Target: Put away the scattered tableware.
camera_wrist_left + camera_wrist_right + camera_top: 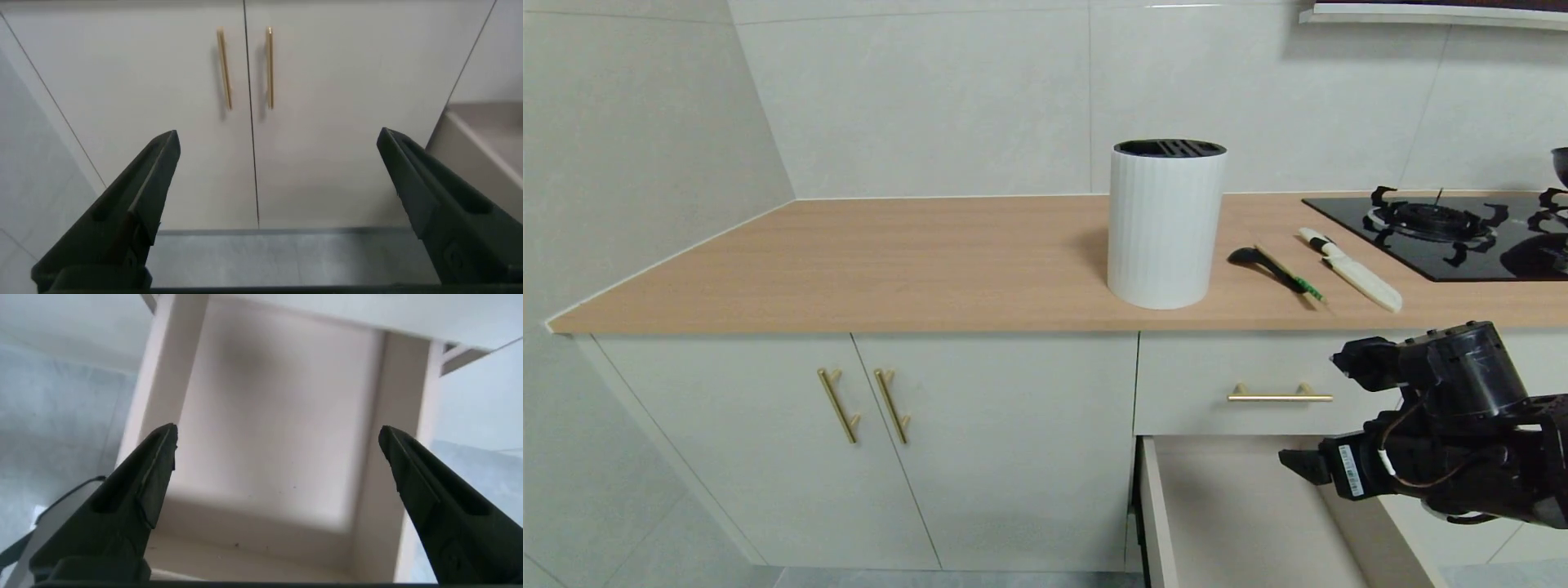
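Right gripper (278, 437): jaws wide, empty, above the open drawer (1241, 514). Left gripper (278, 139): wide, empty, facing the cabinet doors (327, 122). White knife (1352, 269) and black spoon (1262, 263) lie on the countertop (890, 261), at 3 o'clock of the slotted holder (1166, 224). Recommendation: clear the counter edge first, then grasp the knife by its handle.

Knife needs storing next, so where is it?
Head view: knife lies on the counter, right of the holder, between the spoon and the stove.
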Motion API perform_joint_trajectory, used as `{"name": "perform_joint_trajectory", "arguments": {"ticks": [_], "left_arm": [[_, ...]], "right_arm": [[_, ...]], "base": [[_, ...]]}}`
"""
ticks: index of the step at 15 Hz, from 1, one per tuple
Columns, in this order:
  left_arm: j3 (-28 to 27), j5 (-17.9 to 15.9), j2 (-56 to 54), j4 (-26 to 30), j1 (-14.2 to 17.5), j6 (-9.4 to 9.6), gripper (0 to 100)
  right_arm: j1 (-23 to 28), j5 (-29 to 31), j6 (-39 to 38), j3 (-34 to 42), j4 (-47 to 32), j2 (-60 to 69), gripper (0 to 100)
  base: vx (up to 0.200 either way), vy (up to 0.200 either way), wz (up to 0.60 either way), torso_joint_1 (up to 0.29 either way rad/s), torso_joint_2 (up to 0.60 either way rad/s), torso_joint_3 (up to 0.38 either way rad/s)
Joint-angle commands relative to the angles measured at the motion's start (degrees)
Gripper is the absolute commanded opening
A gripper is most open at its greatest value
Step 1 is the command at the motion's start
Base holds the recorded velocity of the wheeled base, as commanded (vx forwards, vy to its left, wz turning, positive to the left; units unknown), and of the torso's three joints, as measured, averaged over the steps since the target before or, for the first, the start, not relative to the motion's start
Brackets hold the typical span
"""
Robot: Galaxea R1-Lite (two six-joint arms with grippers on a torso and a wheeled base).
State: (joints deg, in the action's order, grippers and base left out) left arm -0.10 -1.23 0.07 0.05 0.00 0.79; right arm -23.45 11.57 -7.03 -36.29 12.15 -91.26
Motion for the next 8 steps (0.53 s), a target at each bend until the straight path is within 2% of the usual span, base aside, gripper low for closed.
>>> {"name": "perform_joint_trajectory", "arguments": {"ticks": [1, 8], "left_arm": [[0.0, 0.0, 0.0, 0.0, 0.0, 0.0, 100], [0.0, 0.0, 0.0, 0.0, 0.0, 0.0, 100]], "right_arm": [[0.0, 0.0, 0.0, 0.0, 0.1, -0.1, 100], [0.0, 0.0, 0.0, 0.0, 0.1, -0.3, 100]], "base": [[0.0, 0.0, 0.0, 0.188, -0.47, -0.286], [0.0, 0.0, 0.0, 0.214, -0.49, -0.281]]}}
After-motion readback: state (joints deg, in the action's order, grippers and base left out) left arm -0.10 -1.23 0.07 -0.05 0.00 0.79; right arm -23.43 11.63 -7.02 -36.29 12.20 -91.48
